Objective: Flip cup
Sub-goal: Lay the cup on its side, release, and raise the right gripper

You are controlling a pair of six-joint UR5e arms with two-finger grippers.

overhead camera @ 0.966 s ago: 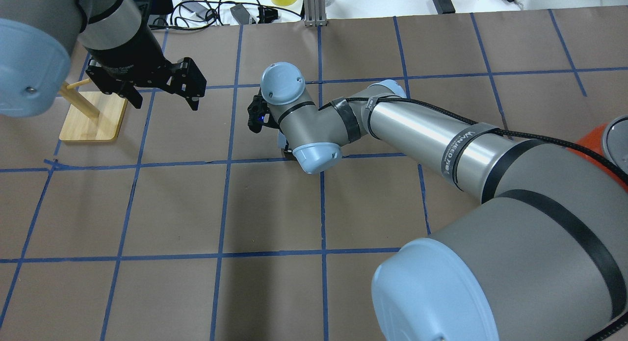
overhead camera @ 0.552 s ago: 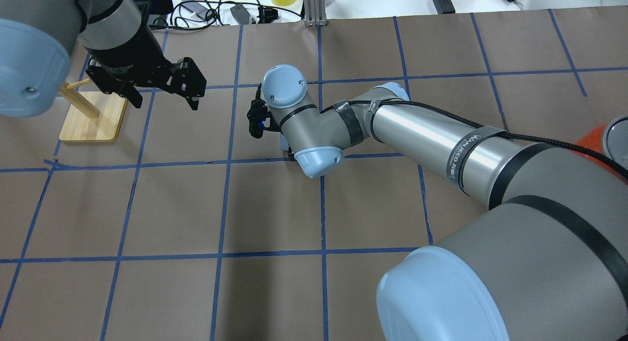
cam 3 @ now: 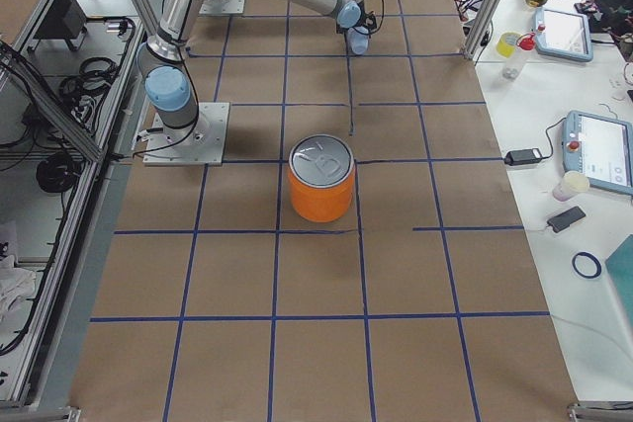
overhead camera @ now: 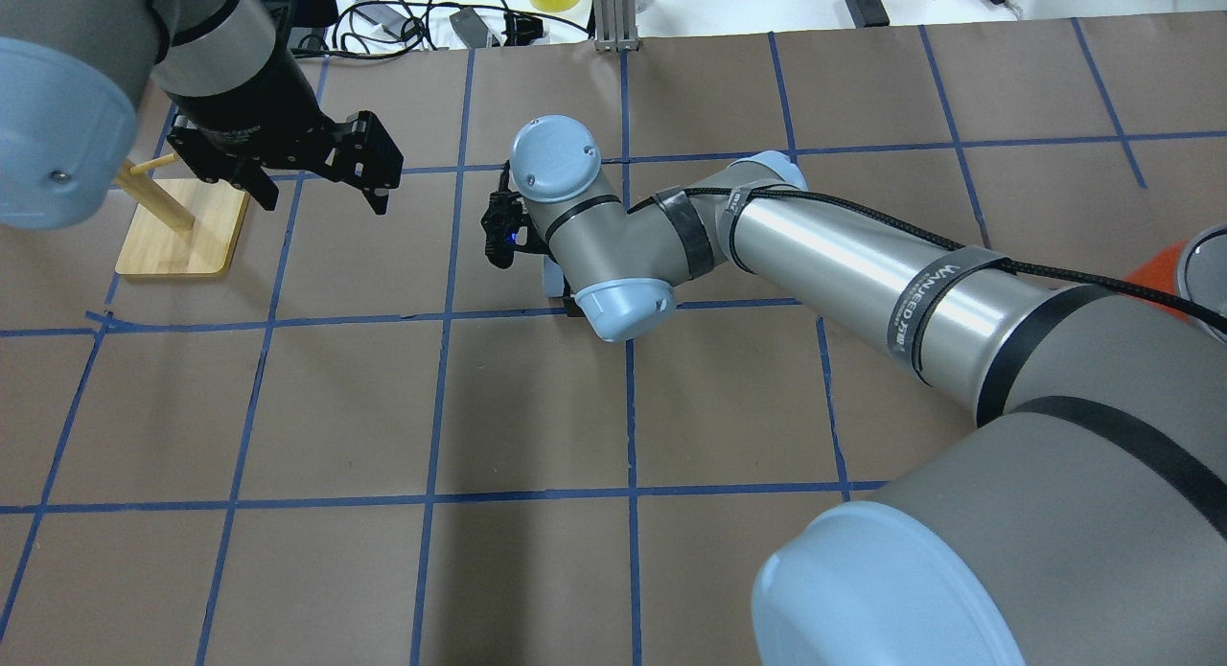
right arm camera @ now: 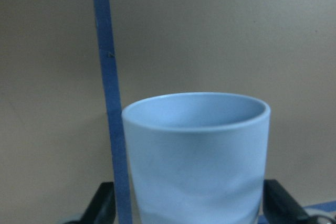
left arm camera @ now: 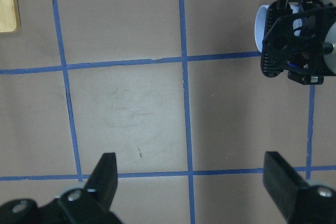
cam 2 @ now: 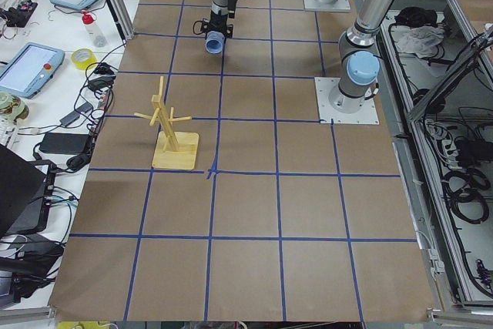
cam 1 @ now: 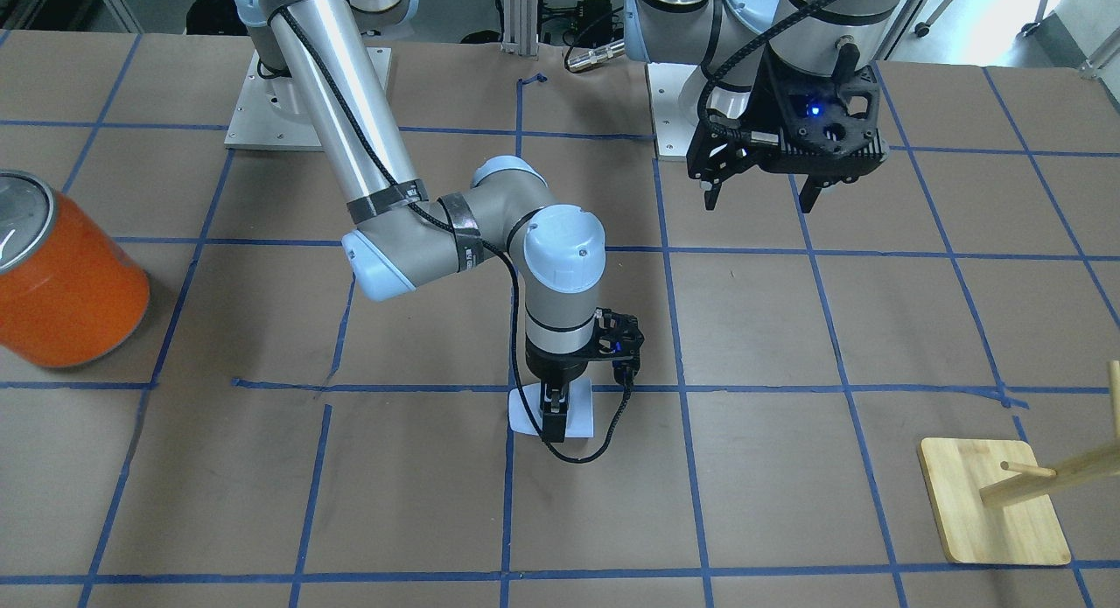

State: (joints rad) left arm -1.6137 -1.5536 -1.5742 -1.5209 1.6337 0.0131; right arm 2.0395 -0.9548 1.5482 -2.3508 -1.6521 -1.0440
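Look to the middle of the table (cam 1: 420, 503) and you'll find the cup (right arm camera: 197, 150) on its side, just beside a crossing of the blue tape lines (cam 1: 787, 387). Its open mouth is turned toward the robot's left, the side where the wooden rack (cam 1: 993, 503) stands. The right gripper (cam 1: 555, 413) comes straight down over it, wrist upright. In the right wrist view its two fingers (right arm camera: 281, 203) sit one on each side of the cup's wall, not squeezing it. So you can take that pincer as opening around the cup. Whether the cup rests on the brown paper or is just clear of it, you cannot tell from these views.

The left gripper (cam 1: 758, 206) hangs above the table, well apart from the cup, toward the robot's left and nearer its base. Its fingers are spread wide with nothing between them. From its wrist camera you look down past both fingertips onto bare paper and tape, with the right gripper and the cup's pale mouth up in the far right corner.

The orange can (cam 1: 70, 284) stands upright well away from the cup, toward the robot's right end. The rack is near the opposite end, on the operators' side.
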